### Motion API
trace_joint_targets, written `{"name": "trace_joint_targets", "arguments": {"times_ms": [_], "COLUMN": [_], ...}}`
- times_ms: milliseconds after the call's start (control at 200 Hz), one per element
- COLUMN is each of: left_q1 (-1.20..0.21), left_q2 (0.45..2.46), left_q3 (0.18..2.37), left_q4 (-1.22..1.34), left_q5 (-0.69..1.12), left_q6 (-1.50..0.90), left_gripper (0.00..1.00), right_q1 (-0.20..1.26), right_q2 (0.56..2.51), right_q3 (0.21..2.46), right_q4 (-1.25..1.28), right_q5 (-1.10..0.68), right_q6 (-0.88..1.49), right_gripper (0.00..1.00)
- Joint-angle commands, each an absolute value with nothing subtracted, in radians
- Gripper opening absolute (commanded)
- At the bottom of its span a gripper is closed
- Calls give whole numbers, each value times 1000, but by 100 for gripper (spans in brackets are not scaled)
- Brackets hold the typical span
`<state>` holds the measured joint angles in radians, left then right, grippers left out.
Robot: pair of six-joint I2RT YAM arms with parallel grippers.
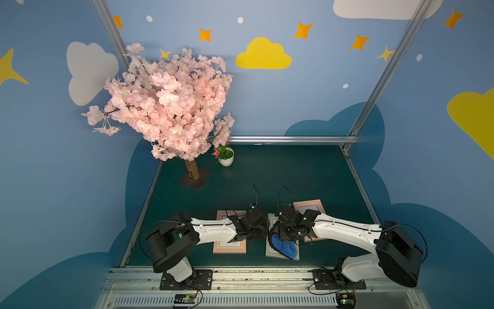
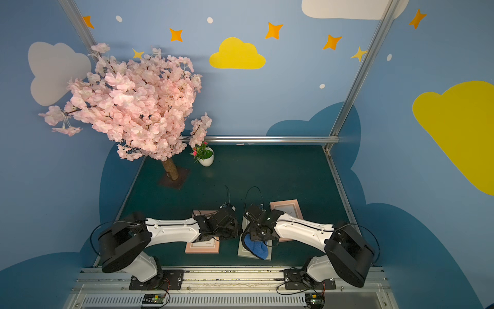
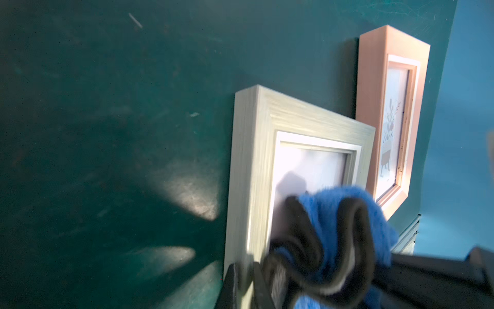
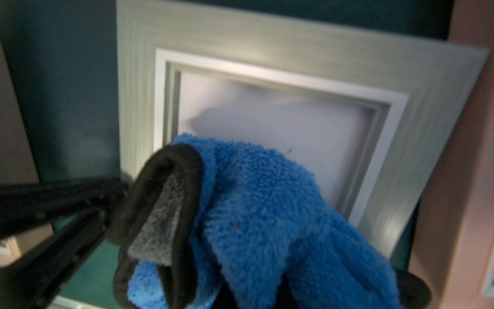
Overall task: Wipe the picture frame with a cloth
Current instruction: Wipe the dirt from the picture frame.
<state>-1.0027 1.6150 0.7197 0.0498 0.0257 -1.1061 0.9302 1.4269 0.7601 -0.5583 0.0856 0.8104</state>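
A grey-green picture frame (image 1: 270, 252) (image 2: 243, 252) lies flat on the green table, near the front between the two arms. My left gripper (image 1: 263, 233) (image 3: 244, 267) is shut on its left rail, the two fingers nearly together. The blue cloth (image 1: 288, 247) (image 2: 258, 248) (image 4: 267, 200), dark on its reverse, hangs bunched from my right gripper (image 1: 280, 235), which is shut on it. The cloth rests on the frame's glass (image 4: 294, 125) and hides the right fingertips.
A pink frame (image 1: 230, 247) lies under the left arm and another pink frame (image 1: 307, 206) beside the right wrist, close to the grey one. A blossom tree (image 1: 165, 107) and a small white flower pot (image 1: 226, 158) stand at the back left.
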Motion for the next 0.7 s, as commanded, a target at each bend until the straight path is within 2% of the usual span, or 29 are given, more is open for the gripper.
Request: {"name": "trace_joint_targets", "arguments": {"times_ms": [0, 165, 365, 696], "left_q1": [-1011, -1011, -1011, -1011], "left_q2": [1692, 1683, 1678, 1682], "left_q3": [663, 653, 650, 654], "left_q4": [-121, -123, -126, -139], "left_q5": [2, -2, -8, -12], "left_q6": [-1112, -1117, -1119, -1120], "left_gripper": [10, 10, 10, 10], "right_q1": [881, 834, 845, 1028], "right_q2": [1500, 1559, 1559, 1428], "right_q3": [787, 837, 812, 677], "right_q4": [-551, -532, -523, -593], "right_q5": [113, 101, 58, 58], "right_q6": [723, 690, 705, 858], "right_gripper": [0, 0, 0, 0]}}
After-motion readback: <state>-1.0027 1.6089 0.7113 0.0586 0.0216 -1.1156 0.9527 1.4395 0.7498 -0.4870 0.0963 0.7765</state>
